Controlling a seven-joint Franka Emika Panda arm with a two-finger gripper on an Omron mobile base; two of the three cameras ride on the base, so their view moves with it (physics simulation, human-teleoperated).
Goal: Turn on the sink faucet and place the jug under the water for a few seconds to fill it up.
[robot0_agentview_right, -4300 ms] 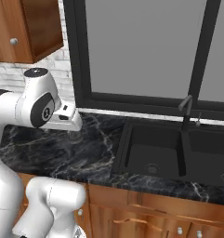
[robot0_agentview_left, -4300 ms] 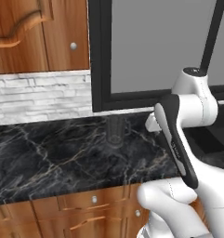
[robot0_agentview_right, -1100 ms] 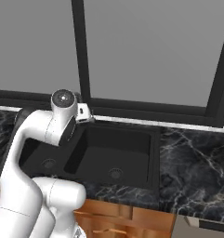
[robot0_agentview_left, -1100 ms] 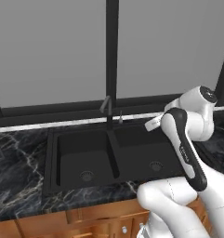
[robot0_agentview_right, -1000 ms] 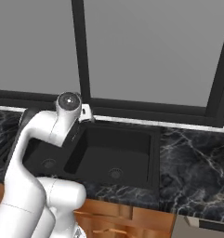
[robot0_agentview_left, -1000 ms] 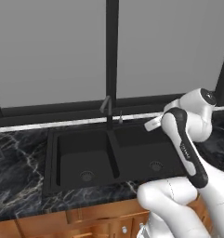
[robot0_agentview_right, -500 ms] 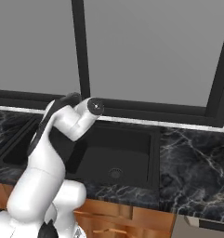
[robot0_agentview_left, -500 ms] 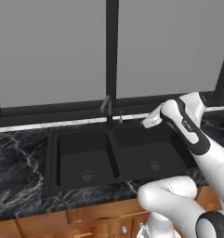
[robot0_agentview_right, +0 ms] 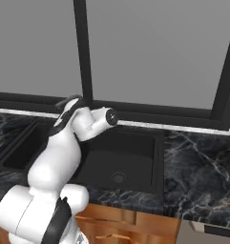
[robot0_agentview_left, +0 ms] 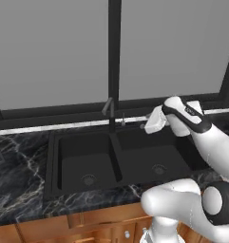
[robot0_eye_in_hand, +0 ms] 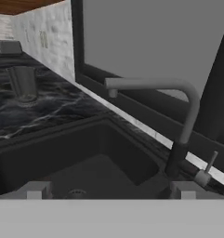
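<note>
The black sink faucet (robot0_agentview_left: 109, 113) stands behind the divider of the black double-basin sink (robot0_agentview_left: 73, 159). In the hand view its spout (robot0_eye_in_hand: 150, 83) arches to the left above the basin (robot0_eye_in_hand: 85, 158), with a small lever (robot0_eye_in_hand: 207, 168) at its base. My gripper (robot0_agentview_left: 147, 126) hovers over the right basin, just right of the faucet. It is open (robot0_eye_in_hand: 108, 193) with nothing between its fingertips (robot0_eye_in_hand: 34, 190). The dark ribbed jug (robot0_eye_in_hand: 23, 81) stands upright on the marble counter, far left of the sink. No water shows at the spout.
A big window with thick black frame bars (robot0_agentview_left: 114, 52) rises right behind the sink. Black marble counter (robot0_agentview_right: 197, 157) runs on both sides. In the right base view my own arm (robot0_agentview_right: 64, 143) covers the left part of the sink (robot0_agentview_right: 145, 143).
The base had driven along the counter to the sink. In the last second the arm has refolded and the hand has turned nearly in place. The jaws have stayed open.
</note>
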